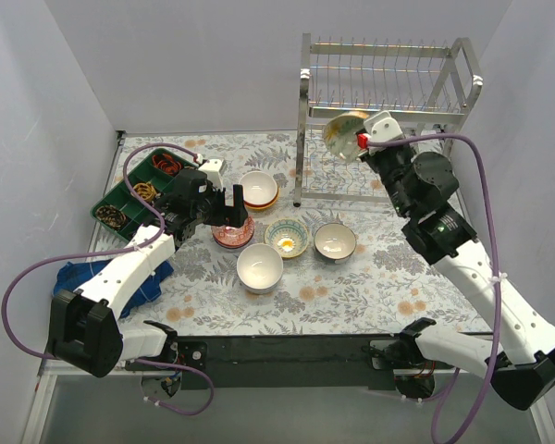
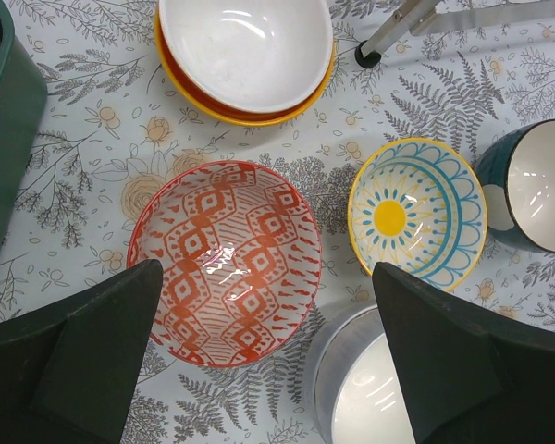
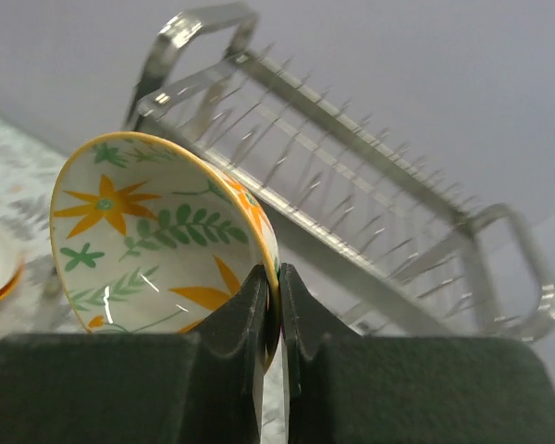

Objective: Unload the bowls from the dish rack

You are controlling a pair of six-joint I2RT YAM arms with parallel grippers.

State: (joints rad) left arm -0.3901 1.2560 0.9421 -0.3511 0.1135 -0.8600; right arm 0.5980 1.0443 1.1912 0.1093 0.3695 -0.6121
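The right end effector [image 3: 270,277] is pinching the rim of a floral bowl [image 3: 148,231], its fingers closed tight on the edge. It is holding the bowl tilted on its side in the air, just in front of the dish rack [image 3: 351,185], which is standing toward the desk's one o'clock corner. The left end effector [image 2: 264,273] is hanging with its fingers spread wide apart above a red-patterned bowl [image 2: 224,264] that is sitting on the desk [image 2: 74,185]. Around that bowl, an orange-and-yellow stack [image 2: 245,51] is resting at twelve o'clock. A yellow-and-blue bowl [image 2: 416,213] is sitting at three o'clock with a teal bowl [image 2: 536,185] beyond it, and a white bowl [image 2: 370,388] at five o'clock. A green tray [image 1: 134,190] is lying at the desk's ten o'clock.
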